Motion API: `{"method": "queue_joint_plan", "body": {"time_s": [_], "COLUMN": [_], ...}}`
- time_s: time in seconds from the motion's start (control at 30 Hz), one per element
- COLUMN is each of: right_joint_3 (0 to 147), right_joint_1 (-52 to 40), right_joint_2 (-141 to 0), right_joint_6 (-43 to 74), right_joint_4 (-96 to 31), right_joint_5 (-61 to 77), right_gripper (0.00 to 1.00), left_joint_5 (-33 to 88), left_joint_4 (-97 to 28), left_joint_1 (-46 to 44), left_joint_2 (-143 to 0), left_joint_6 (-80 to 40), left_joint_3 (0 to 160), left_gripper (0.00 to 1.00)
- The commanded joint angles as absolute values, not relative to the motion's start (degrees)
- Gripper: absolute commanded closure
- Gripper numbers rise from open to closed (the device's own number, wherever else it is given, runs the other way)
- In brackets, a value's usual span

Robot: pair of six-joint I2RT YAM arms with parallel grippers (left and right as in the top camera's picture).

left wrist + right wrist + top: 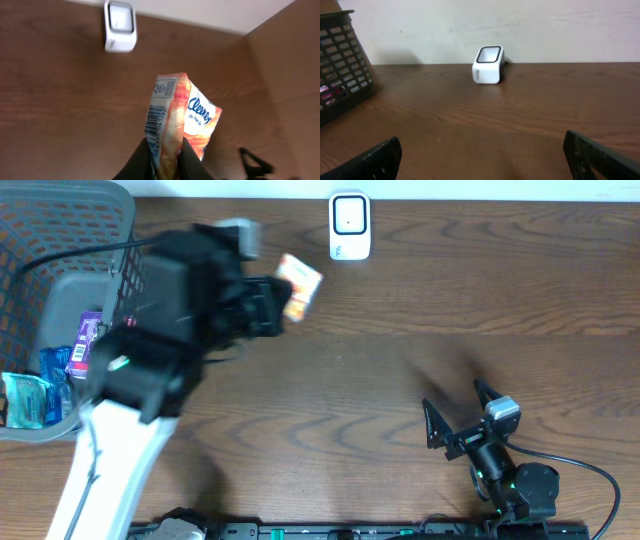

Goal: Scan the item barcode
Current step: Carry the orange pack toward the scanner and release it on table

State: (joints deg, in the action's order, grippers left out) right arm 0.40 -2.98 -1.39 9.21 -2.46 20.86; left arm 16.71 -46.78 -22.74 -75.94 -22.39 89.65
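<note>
While the left end effector [165, 152] is clenched on one end of the tissue pack [176, 112] — a soft, glossy orange-and-white film pouch with a barcode [155, 131] strip down its narrow side — the pack is held over the dark wood-grain tabletop [400, 360], near but apart from the scanner [349, 225], a white rounded-rectangle block with a dark-rimmed window at the back edge. The right end effector [458, 408] is released, black fingers spread wide with nothing between them, low at the near right and facing the scanner. A grey plastic lattice basket [70, 210] at far left holds a few crinkly packets [55, 370].
</note>
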Motion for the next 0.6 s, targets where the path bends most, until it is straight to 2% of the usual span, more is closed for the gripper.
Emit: {"method": "queue_joint_plan", "body": {"time_s": [0.0,0.27,0.47,0.53,0.57], "right_joint_3": [0.32,0.32,0.32,0.32,0.32], "right_joint_1": [-3.31,-3.31,-3.31,-3.31,-3.31], "right_joint_2": [-1.13,-1.13,-1.13,-1.13,-1.13], "right_joint_6": [10.00,10.00,10.00,10.00,10.00], "right_joint_4": [-2.74,-2.74,-2.74,-2.74,-2.74], "right_joint_5": [21.12,21.10,21.12,21.12,21.12], "right_gripper": [0.01,0.01,0.01,0.01,0.01], "left_joint_5": [2.81,0.62,0.84,0.86,0.84], "left_joint_4": [-44.31,-34.06,-27.31,-25.56,-25.12], "left_joint_1": [-28.64,-35.29,-38.09,-39.09,-39.68], "left_joint_2": [-84.20,-104.75,-114.34,-116.31,-116.92], "left_joint_6": [-27.46,-46.59,-52.03,-52.03,-52.01], "left_joint_3": [89.52,89.52,89.52,89.52,89.52], "left_gripper": [0.92,0.92,0.92,0.76,0.57]}}
